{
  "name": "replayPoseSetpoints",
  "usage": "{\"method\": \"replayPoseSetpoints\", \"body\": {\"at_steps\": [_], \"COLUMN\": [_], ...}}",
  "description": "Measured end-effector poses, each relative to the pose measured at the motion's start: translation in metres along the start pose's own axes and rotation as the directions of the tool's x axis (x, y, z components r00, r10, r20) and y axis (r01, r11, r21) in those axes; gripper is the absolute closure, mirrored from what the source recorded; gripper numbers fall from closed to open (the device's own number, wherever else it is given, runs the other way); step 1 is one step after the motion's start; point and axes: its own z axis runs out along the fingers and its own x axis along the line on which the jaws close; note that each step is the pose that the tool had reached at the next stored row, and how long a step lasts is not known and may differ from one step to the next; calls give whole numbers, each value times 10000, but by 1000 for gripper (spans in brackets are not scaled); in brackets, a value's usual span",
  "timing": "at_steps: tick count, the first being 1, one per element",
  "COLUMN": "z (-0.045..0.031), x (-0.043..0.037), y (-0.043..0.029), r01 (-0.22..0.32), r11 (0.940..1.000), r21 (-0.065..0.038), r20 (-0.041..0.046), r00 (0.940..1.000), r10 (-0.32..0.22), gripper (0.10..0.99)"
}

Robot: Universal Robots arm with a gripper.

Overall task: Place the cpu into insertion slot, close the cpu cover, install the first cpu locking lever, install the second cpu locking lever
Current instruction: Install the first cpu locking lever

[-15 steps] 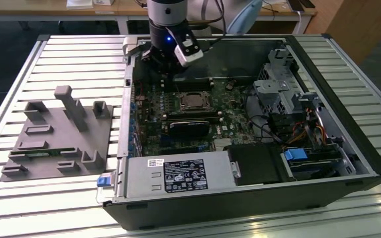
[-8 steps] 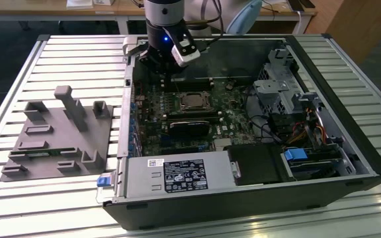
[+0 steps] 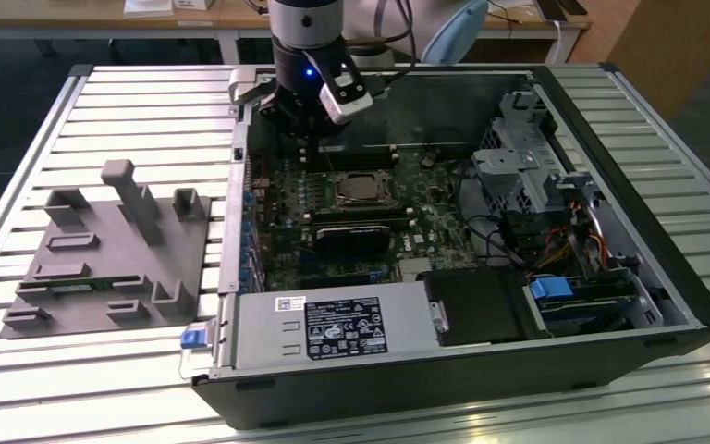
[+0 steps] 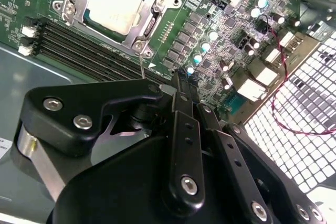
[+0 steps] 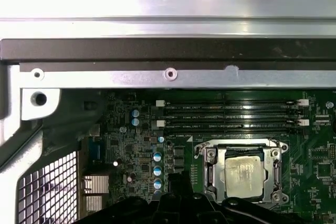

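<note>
Beside the memory slots [image 5: 231,116], the cpu [image 5: 242,174] sits under the lowered cpu cover [image 5: 211,174], jaws seemingly closed nearby.

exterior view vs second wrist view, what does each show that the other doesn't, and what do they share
Exterior view: the whole open case on a slatted table, a grey fixture beside it, the power supply and the drive cage.
Second wrist view: a thin metal rod by the socket and the perforated rear panel.
Both: the gripper, the cpu in its socket, and the memory slots.
</note>
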Motion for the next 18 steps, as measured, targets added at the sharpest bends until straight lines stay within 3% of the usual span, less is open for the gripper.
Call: {"method": "replayPoseSetpoints", "body": {"at_steps": [18], "z": [13], "x": [3], "y": [97], "r01": [0], "r11": [10000], "r21": [-1], "r20": [0], "r00": [10000], "r10": [0], "gripper": [980]}}
